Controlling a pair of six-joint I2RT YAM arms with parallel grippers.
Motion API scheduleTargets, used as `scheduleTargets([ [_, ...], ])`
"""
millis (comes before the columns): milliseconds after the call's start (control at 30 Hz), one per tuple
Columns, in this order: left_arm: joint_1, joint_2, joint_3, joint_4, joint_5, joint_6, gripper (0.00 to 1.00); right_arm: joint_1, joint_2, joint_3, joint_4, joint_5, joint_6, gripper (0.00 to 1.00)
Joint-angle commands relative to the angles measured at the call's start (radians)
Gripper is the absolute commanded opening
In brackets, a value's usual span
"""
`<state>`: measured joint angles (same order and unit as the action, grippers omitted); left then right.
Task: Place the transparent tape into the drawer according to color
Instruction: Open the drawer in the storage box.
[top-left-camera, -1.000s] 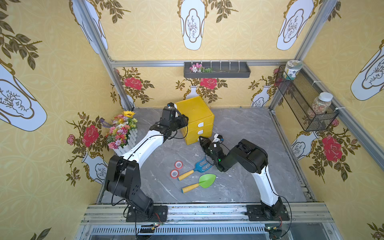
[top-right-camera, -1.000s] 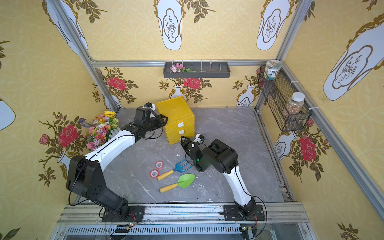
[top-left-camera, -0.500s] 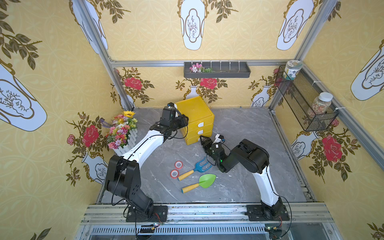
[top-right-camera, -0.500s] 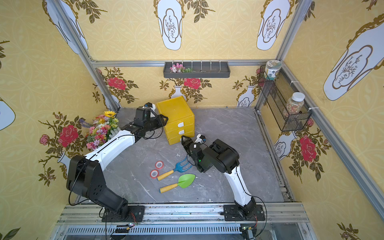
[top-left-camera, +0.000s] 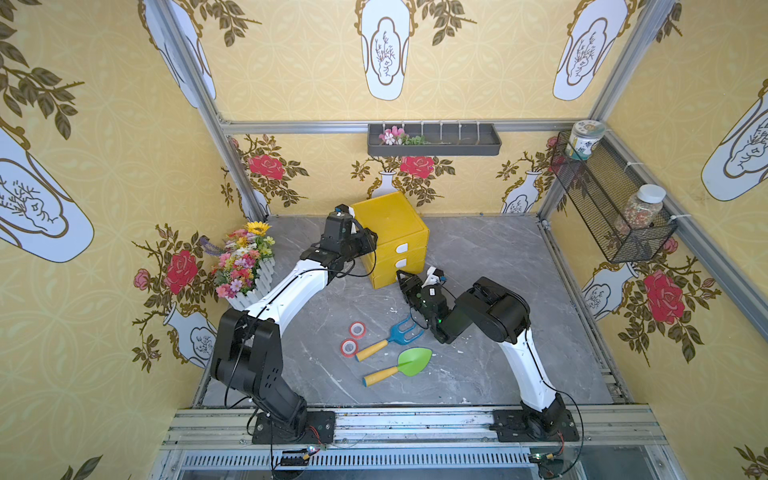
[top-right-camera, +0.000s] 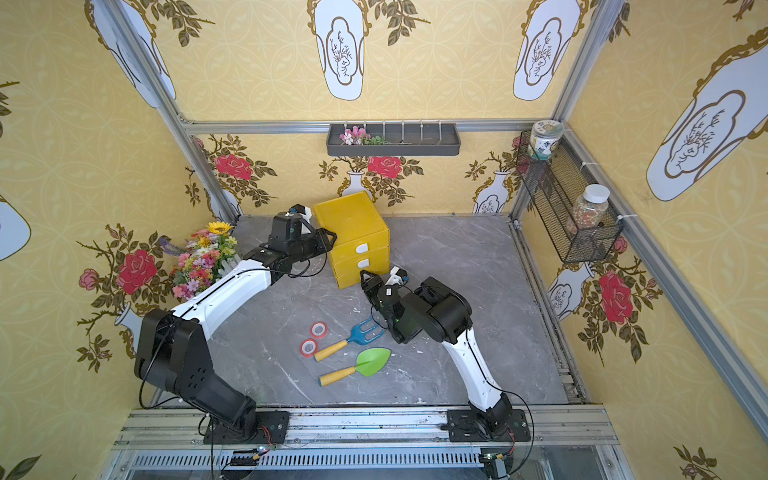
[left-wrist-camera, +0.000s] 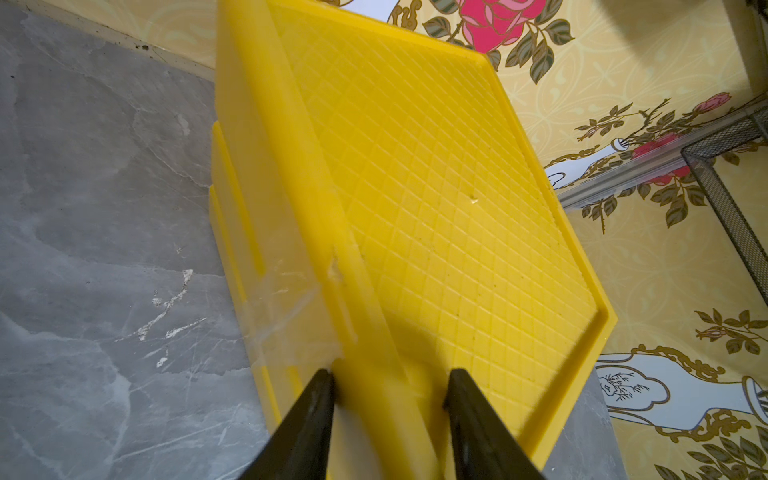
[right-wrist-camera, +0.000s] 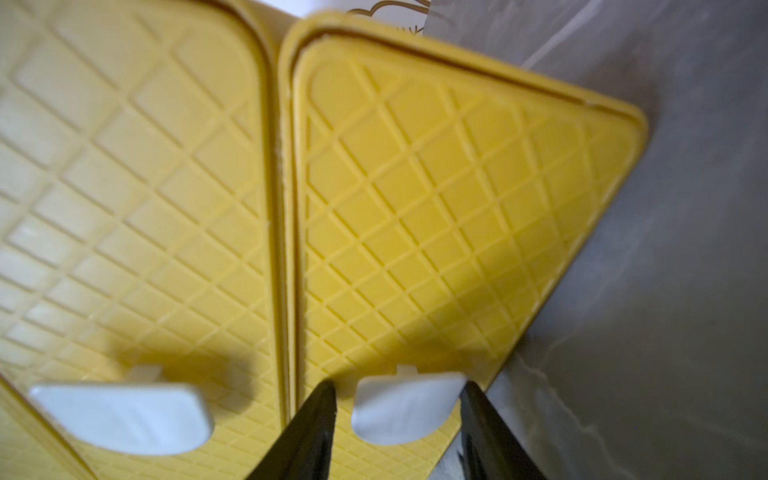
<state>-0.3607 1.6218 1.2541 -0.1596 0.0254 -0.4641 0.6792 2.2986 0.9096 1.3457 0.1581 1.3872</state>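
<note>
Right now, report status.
Left gripper shut on yellow plastic drawer cabinet. Right gripper astride bottom white handle, grip unclear. Two red translucent tape rolls on table. Drawers shut.

Drawer unit (left-wrist-camera: 436, 187) at the left tool (left-wrist-camera: 390, 376): matt yellow plastic embossed with a diamond grid. The handle (right-wrist-camera: 405, 411) between the tips of the right tool (right-wrist-camera: 397, 384) is smooth white plastic. Tabletop (left-wrist-camera: 104, 187) beneath: grey veined stone look, slight sheen.

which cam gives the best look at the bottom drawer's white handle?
Right wrist: the handle sits close-up between the fingertips of the right gripper. In both top views that gripper hides it. Left wrist: yellow cabinet top only.
</note>
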Motion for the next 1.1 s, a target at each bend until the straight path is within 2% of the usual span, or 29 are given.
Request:
scheduleTargets([
  [0,-0.003,0.026,-0.021,-0.228,0.012,0.028,0.48,-0.002,-0.002,-0.012,-0.034,0.012,-0.017,0.44],
  [233,-0.003,0.027,-0.020,-0.230,0.012,0.026,0.48,-0.002,-0.029,-0.031,-0.034,0.006,-0.041,0.37],
  [367,-0.003,0.026,-0.020,-0.231,0.006,0.028,0.49,0.002,-0.045,-0.061,-0.032,0.004,-0.040,0.37],
  [800,-0.003,0.026,-0.018,-0.234,0.004,0.029,0.50,0.028,-0.150,-0.295,0.032,0.003,-0.014,0.36],
  [1067,-0.003,0.027,-0.017,-0.235,0.000,0.027,0.49,0.049,-0.196,-0.385,0.052,0.012,0.018,0.36],
])
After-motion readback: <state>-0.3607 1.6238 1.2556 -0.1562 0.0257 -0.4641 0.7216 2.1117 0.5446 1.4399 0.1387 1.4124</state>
